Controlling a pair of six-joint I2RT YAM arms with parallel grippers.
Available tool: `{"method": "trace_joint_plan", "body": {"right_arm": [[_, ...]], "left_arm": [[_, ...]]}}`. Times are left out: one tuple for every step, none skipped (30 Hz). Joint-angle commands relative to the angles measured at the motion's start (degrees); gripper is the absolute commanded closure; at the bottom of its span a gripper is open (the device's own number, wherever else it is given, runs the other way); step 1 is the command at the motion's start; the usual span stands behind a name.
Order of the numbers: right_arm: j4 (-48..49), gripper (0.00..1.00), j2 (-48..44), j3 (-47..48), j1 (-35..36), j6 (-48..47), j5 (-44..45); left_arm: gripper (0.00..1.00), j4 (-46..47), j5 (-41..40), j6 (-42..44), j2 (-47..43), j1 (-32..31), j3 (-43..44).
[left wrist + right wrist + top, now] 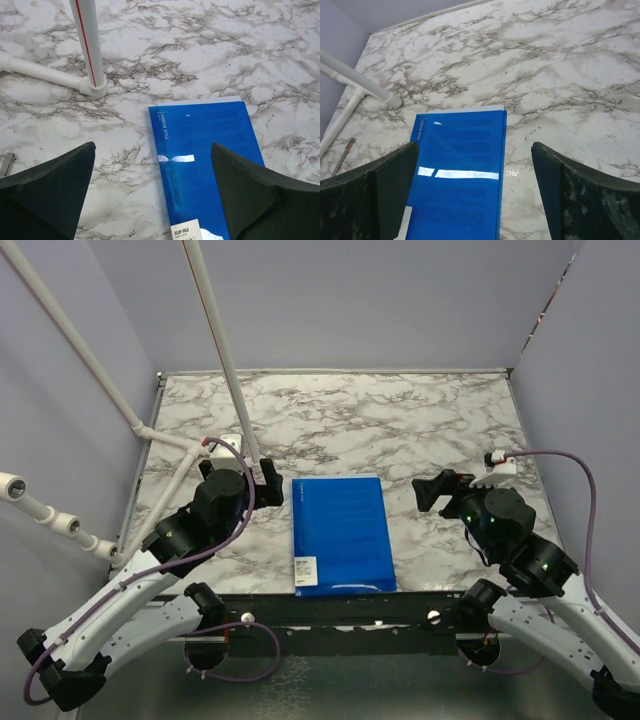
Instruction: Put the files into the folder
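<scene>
The blue folder (341, 535) lies shut and flat on the marble table (400, 420), close to the near edge and between the two arms. Its white label (306, 566) sits at the near left corner. Of the papers (485, 107), only a thin white strip shows, sticking out past the folder's far edge; faint lines of print show through the cover.

The left gripper (268, 482) hangs just beside the folder's far left corner, its fingers spread wide and holding nothing. The right gripper (432, 490) is off to the folder's right, a little apart from it, also spread wide and holding nothing. Neither touches the folder.

Further left, a white pipe (220, 350) slants up from a foot (232, 445) on the table, just beyond the left gripper, with more pipes joined along the left side. A thin stick-like thing (344, 155) lies by those pipes; I cannot tell what it is. Nothing lies on the folder.
</scene>
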Motion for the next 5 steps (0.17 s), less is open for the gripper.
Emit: {"method": "trace_joint_plan", "body": {"right_arm": [[3.2, 0.0, -2.6, -2.4, 0.4, -2.8, -4.1], [3.6, 0.0, -2.6, -2.6, 0.4, -3.1, -4.3], [3.0, 0.0, -2.3, -2.2, 0.4, -2.9, -4.0], [2.2, 0.0, -1.7, -1.6, 0.4, -2.4, -3.5], [1.4, 0.0, -1.3, -1.1, 0.5, -1.8, -2.9]], "left_arm": [[0.01, 1.3, -1.4, 2.1, -1.8, 0.3, -1.3], [0.01, 1.3, -1.4, 2.1, -1.8, 0.3, -1.4], [0.01, 1.3, -1.4, 2.1, -1.8, 0.3, -1.4], [0.01, 1.4, -1.4, 2.2, -1.8, 0.2, -1.4], [0.01, 1.4, -1.4, 2.3, -1.7, 0.3, -1.4]]}}
